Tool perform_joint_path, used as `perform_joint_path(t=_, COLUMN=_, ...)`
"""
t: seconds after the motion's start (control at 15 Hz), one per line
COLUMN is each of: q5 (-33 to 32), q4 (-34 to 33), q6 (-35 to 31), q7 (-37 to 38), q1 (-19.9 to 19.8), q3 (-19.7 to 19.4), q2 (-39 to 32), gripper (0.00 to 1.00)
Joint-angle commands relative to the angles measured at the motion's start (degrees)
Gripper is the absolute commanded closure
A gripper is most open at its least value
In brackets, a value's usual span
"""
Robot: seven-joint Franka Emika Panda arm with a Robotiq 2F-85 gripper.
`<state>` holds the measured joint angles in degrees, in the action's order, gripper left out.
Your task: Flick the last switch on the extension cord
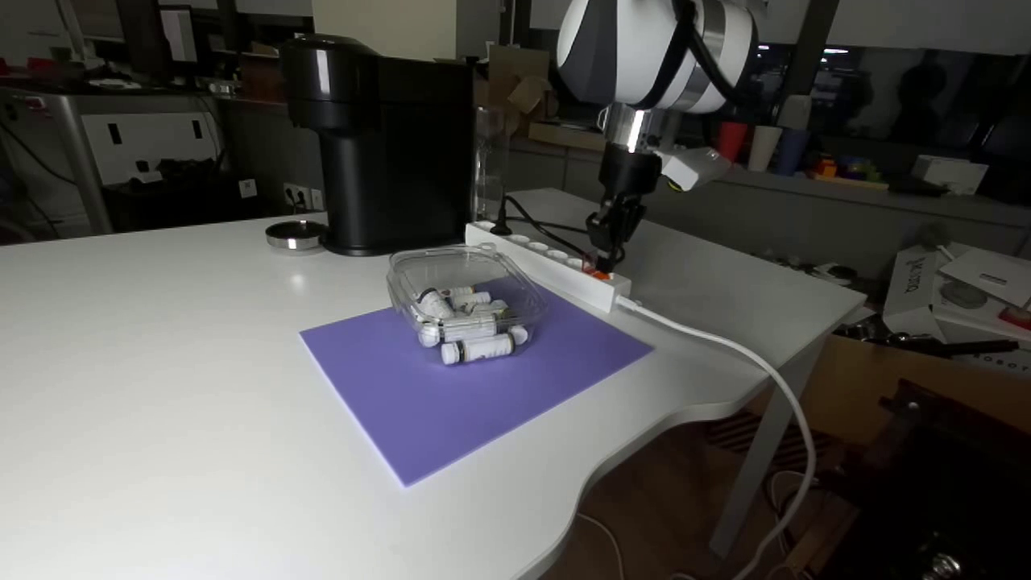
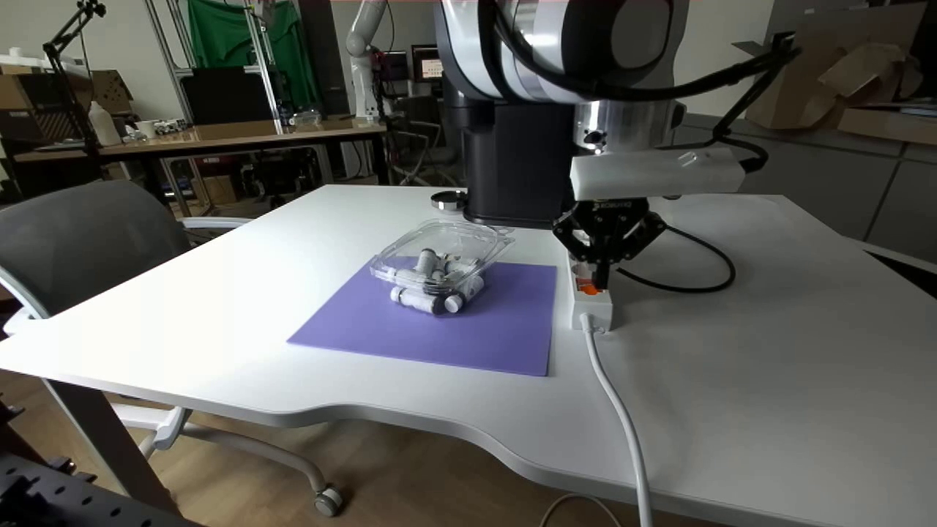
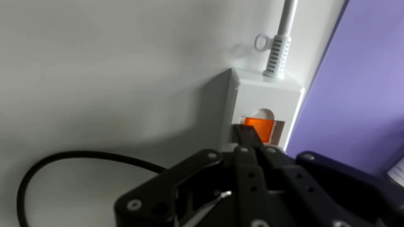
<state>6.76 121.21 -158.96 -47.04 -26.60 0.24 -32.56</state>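
The extension cord (image 1: 556, 272) lies on the white desk (image 1: 201, 387), just right of the purple mat (image 1: 467, 399) in both exterior views. It runs from near to far, and a black plug (image 1: 501, 225) sits in its far end. The orange switch (image 3: 261, 127) is at the near end. There a thick white cable (image 2: 622, 410) comes out and hangs down over the edge of the desk. The tool (image 2: 601, 281) points down at that same end. Its two fingers (image 3: 248, 136) are pressed together, and they have hold of nothing. In the wrist view they cover a bit of the switch; it is hard to tell if they touch it. A black wire (image 2: 692, 291) bends in a loop on the right. On the mat is a clear box (image 1: 431, 270) with small white bottles (image 1: 479, 349); it is hard to tell if all of them are inside. A black machine (image 1: 395, 153) stands at the far side, with a round silver dish (image 1: 294, 243) to its left.
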Motion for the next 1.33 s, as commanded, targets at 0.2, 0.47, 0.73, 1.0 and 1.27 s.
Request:
perform_joint_path(t=0.2, q5=-0.8, q4=-1.2, q6=1.1, q7=1.8, q1=0.2, q3=0.0, q2=-0.5, gripper=1.0)
perform_joint_path(t=0.47, q5=-0.5, q4=-1.4, q6=1.1, q7=1.5, q1=0.1, q3=0.5, q2=-0.5, gripper=1.0)
perform_joint_path(t=0.73, q5=0.1, q4=-1.0, q6=1.6, q7=1.1, q1=-0.3, q3=1.9, q2=0.4, gripper=1.0)
perform_joint_path(t=1.0, q5=-0.3, q4=-1.3, q6=1.8, q7=2.0, q1=0.4, q3=1.3, q2=0.0, gripper=1.0)
perform_joint_path(t=1.27, q5=-0.9, q4=-1.6, q6=2.0, q7=3.1, q1=0.9, q3=0.1, q2=-0.5, gripper=1.0)
